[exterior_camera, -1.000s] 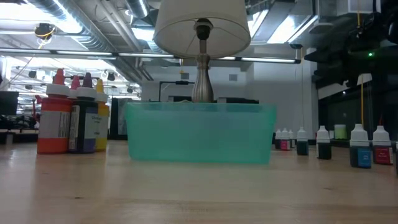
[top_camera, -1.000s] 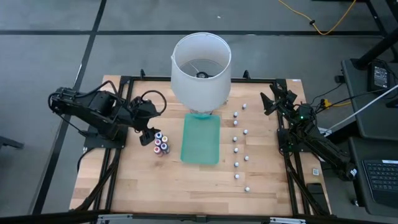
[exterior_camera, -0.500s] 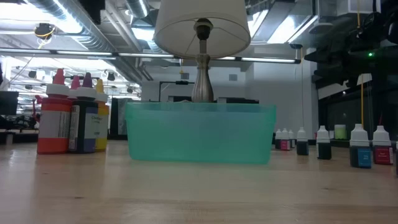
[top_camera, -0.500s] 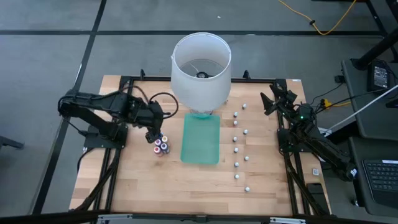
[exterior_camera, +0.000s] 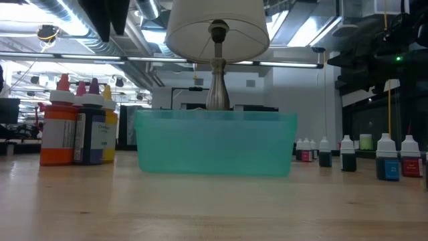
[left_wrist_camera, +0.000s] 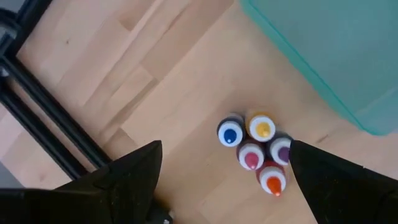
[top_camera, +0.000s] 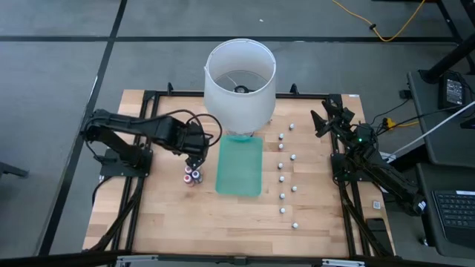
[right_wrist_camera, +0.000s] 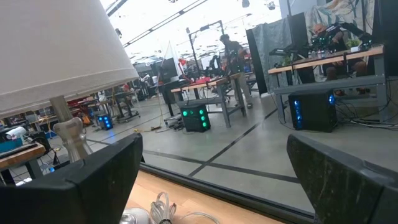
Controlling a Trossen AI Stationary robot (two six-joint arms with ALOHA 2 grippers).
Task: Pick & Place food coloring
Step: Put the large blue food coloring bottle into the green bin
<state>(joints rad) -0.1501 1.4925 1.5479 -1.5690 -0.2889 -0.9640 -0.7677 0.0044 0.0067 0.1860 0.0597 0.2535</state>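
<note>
Hovering over the cluster of food coloring bottles [top_camera: 192, 175], the left gripper [top_camera: 194, 158] is reaching from the left side of the wooden table [top_camera: 163, 222] in the high view, with the bottles standing just beside the teal tray [top_camera: 239, 167] and a white lamp [top_camera: 239, 74] rising behind it. The right gripper [top_camera: 324, 122] is waiting at the far right edge, well apart from the work.

Looking level across the table, the low view is showing the bottles [exterior_camera: 77, 127] standing upright and untouched to the left of the tray [exterior_camera: 215, 144], with dark arm parts hanging above them; a second row of small bottles [exterior_camera: 374, 157] is lining the right.

Looking down past its own fingers [left_wrist_camera: 124, 180], the left wrist view is framing five caps [left_wrist_camera: 255, 149], blue, yellow, pink, purple and orange, packed touching one another; the fingers are spread wide apart and holding nothing.

Facing the room, the right wrist view is showing that gripper's fingers [right_wrist_camera: 93, 174] parted and empty.

The approach appears to be under way; next, the arm would likely need to descend and close on one bottle without toppling its neighbours.
</note>
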